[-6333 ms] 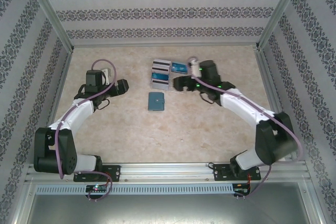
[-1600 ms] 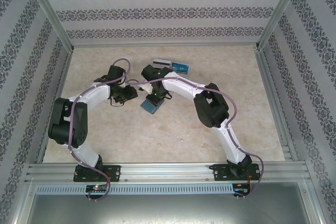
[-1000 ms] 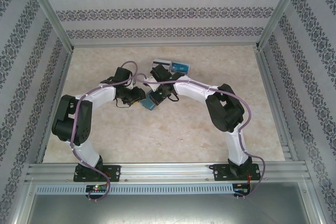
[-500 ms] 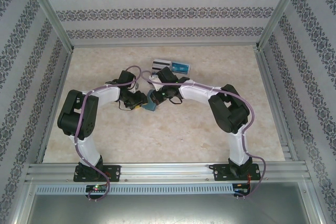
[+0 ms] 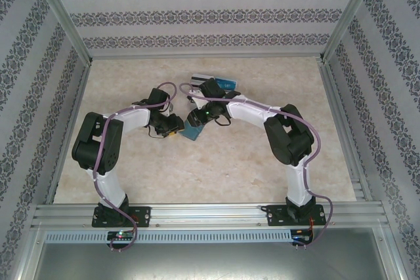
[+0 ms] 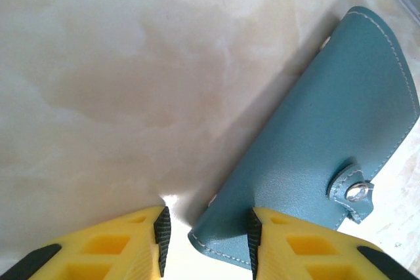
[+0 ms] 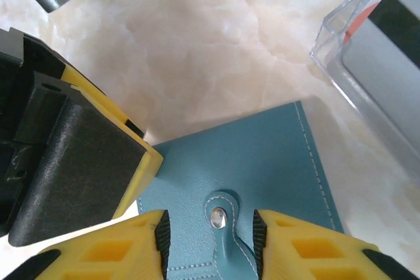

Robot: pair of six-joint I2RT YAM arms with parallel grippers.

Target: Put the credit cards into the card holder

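**Left claw** [image 6: 207,233]: jaws partly open. One corner of the teal-blue, stitched, folding card holder [image 6: 328,116] sits in the gap. One yellow finger [image 6: 308,247] lies against the holder's edge. The other finger stands clear of it, with bare surface showing between. No clamp seen; nothing lifted in the jaws.

**Right claw** [image 7: 208,227]: jaws partly open, one on either side of the holder's snap strap [image 7: 220,216]. The strap has a small silver stud. There is a gap between each pad and the strap, so nothing is held. In the right wrist view, a black-padded finger of the left claw touches the holder's far-left edge.

**Card holder:** closed, strap fastened over the outer face. It rests on the pale, marbled surface [image 6: 131,83]. In the top view it lies between the two claw tips [image 5: 193,133], near the middle of the surface and turned at an angle. A dark shadow runs along its long edge in the left wrist view. Cannot tell whether that edge is raised.

**Farther out:** a clear, transparent plastic tray [image 7: 341,50] sits just beyond the holder, not touching it. Thin plastic credit cards [image 7: 384,47] lie in it; the top one is grey with a dark stripe. In the top view, a teal card and a white striped one show behind the right arm.
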